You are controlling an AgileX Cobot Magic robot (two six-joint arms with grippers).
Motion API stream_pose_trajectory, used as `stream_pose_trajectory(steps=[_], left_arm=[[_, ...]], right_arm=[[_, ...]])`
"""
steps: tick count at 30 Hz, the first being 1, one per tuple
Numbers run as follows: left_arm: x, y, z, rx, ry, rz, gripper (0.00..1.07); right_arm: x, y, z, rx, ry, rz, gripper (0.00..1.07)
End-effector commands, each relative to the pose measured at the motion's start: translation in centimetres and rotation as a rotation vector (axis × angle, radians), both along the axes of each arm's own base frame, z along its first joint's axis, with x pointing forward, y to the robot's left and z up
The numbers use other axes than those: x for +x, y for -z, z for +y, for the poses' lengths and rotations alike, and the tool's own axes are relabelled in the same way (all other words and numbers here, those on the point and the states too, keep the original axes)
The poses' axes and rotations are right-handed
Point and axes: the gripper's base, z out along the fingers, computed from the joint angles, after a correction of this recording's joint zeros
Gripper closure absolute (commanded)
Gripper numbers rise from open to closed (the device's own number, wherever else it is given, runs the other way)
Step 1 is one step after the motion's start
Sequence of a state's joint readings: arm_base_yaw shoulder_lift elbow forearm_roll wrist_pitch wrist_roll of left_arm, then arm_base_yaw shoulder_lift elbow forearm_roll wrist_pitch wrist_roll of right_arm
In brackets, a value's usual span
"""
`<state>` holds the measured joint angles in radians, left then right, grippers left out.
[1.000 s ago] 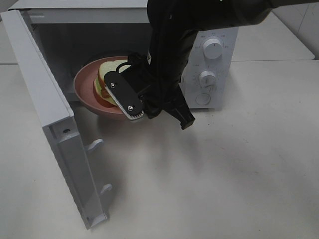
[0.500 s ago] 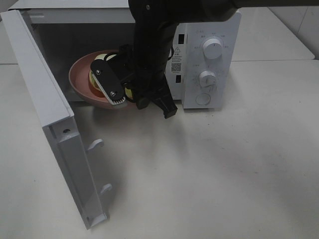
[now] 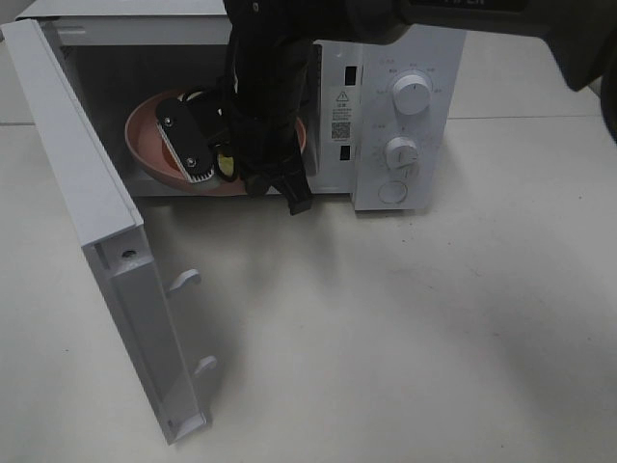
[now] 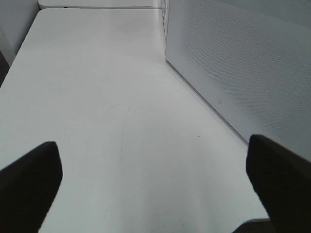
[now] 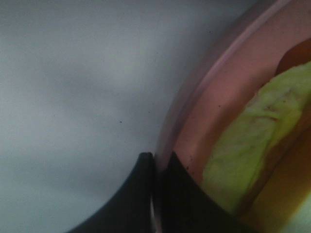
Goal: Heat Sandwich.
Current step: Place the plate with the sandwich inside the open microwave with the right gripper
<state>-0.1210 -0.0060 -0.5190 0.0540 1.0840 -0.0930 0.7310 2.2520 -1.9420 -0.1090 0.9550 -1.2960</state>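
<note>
The open microwave door [image 3: 106, 241] is standing out along the left of the frame, its latch hooks [image 3: 185, 280] jutting toward the middle. The black right arm [image 3: 265, 96] is hanging from the top centre and blocking most of the cavity mouth. The pink plate [image 3: 145, 145] and the sandwich [image 5: 252, 131] are still held in the right gripper at the cavity mouth. Across the centre and lower right, the table [image 3: 434, 338] is offering wide, unobstructed passage.
</note>
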Motion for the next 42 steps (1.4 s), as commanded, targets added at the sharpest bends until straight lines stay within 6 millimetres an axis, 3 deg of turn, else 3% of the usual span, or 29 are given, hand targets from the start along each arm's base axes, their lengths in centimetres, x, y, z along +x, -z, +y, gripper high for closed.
stream_pose_trajectory(steps=[1,15,22,35,42], left_arm=[[-0.3,0.0,0.0,-0.009,0.002,-0.032,0.09],[-0.3,0.0,0.0,-0.009,0.002,-0.032,0.09],[-0.3,0.0,0.0,-0.009,0.002,-0.032,0.09],[-0.3,0.0,0.0,-0.009,0.002,-0.032,0.09],[-0.3,0.0,0.0,-0.009,0.002,-0.032,0.09]], right_arm=[[0.9,-0.1,0.1,0.022,0.031,-0.025,1.07],[3.6,1.1,0.5,0.065,0.077,-0.079,1.07],[4.7,0.3,0.1,0.115,0.090,-0.140,1.07],[5.2,1.8,0.6,0.125,0.088,-0.122,1.07],[5.1,1.8,0.6,0.133,0.132,-0.105,1.01]])
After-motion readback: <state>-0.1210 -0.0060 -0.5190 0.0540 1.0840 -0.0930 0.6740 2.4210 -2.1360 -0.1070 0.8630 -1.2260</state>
